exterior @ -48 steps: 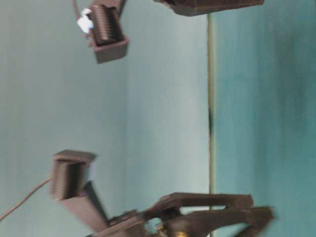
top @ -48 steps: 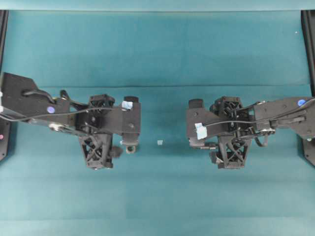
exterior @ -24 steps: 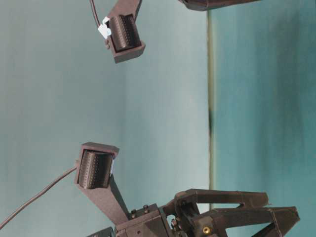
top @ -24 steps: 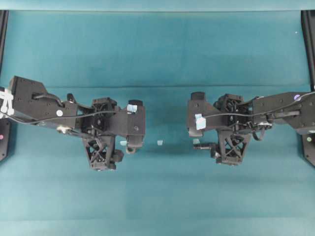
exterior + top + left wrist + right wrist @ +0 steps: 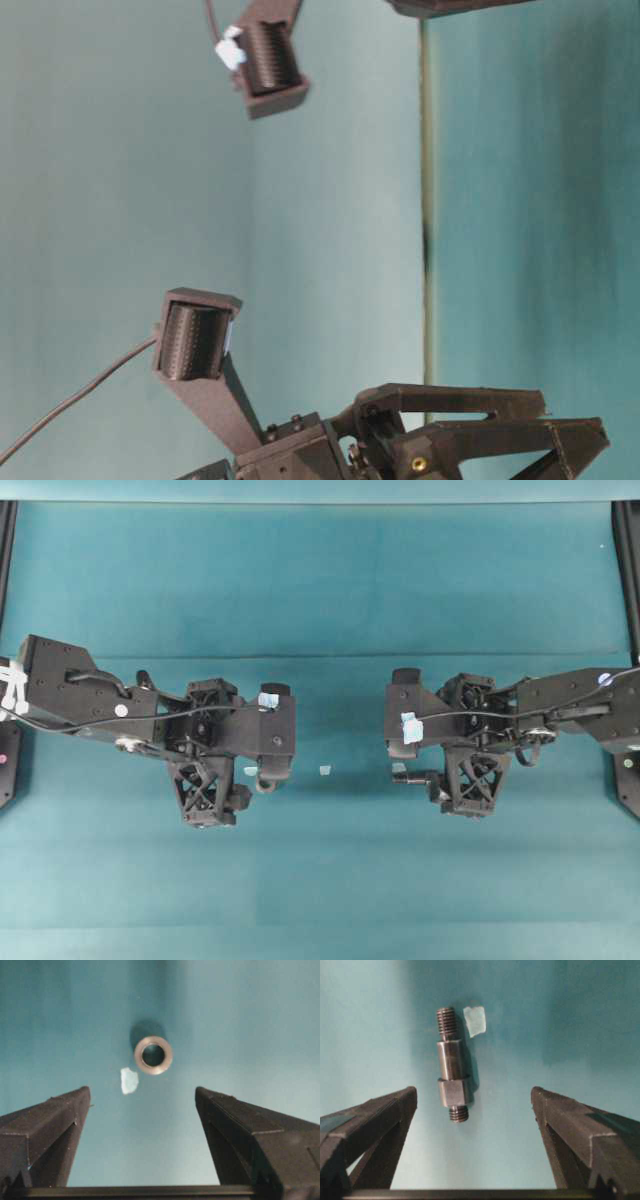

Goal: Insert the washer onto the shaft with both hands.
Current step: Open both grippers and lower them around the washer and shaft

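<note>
In the left wrist view the washer (image 5: 153, 1055), a small grey ring, lies flat on the teal cloth with its hole facing up. It sits just beyond the tips of my left gripper (image 5: 142, 1091), which is open and empty. In the right wrist view the shaft (image 5: 452, 1071), a stepped metal rod with threaded ends, lies lengthwise on the cloth. My right gripper (image 5: 473, 1091) is open above it; the shaft's near end is level with the fingertips, closer to the left finger. From overhead, the left gripper (image 5: 268, 730) and right gripper (image 5: 403, 725) face each other, and the shaft (image 5: 418, 777) peeks out.
Pale blue tape bits lie on the cloth: one beside the washer (image 5: 129, 1080), one by the shaft's far end (image 5: 474, 1021), one between the arms (image 5: 325, 770). Black frame rails (image 5: 627, 570) stand at the table's left and right edges.
Both arms have shifted slightly. The left gripper moved a little right, and the right gripper drew back, uncovering the shaft in the overhead view. Both stayed open.
</note>
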Robot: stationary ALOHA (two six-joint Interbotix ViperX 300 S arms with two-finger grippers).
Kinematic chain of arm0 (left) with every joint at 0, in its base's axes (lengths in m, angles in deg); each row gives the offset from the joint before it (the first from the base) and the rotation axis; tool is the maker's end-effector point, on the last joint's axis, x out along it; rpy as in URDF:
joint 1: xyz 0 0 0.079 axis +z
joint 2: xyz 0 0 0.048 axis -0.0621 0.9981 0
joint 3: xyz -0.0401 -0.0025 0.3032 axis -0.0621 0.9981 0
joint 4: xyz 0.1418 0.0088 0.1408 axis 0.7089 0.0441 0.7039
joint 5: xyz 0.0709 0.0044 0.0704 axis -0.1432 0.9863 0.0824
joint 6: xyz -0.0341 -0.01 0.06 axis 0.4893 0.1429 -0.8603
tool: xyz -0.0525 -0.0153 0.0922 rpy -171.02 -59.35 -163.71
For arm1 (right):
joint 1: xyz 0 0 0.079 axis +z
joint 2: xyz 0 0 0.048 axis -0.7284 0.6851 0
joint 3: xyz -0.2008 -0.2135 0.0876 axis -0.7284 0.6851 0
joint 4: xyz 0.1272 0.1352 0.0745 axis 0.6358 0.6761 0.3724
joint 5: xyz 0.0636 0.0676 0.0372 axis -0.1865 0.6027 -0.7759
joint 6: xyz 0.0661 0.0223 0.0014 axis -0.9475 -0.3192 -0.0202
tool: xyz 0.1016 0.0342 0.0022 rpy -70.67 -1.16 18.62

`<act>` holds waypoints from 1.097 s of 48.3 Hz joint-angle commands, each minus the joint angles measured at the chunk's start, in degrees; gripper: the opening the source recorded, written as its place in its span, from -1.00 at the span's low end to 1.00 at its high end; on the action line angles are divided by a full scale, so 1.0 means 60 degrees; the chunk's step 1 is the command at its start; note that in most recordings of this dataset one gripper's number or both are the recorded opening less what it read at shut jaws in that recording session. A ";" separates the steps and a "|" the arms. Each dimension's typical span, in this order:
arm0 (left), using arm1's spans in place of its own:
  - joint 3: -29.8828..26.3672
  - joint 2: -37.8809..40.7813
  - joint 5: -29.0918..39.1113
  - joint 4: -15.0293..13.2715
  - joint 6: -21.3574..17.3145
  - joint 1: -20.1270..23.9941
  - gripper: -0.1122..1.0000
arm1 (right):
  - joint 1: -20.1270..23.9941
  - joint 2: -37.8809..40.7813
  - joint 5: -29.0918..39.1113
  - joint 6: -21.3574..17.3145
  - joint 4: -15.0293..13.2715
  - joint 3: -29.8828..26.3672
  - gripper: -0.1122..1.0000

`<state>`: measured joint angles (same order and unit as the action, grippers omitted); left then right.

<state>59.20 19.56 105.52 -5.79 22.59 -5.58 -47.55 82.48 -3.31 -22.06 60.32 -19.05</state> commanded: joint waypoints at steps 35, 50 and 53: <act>-0.0176 0.1143 -0.1406 0.0015 0.0044 -0.0117 0.83 | 0.0190 0.0659 -0.0732 0.0190 0.0029 0.0015 0.81; -0.0146 0.1348 -0.1611 0.0015 0.0044 -0.0117 0.83 | 0.0205 0.0674 -0.0732 0.0190 0.0015 0.0073 0.81; -0.0132 0.1362 -0.1670 0.0015 0.0059 -0.0117 0.82 | 0.0205 0.0659 -0.0732 0.0190 0.0029 0.0088 0.81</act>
<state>58.85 28.00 96.21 -5.79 22.77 -6.19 -46.58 86.70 -7.53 -21.44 60.32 -18.52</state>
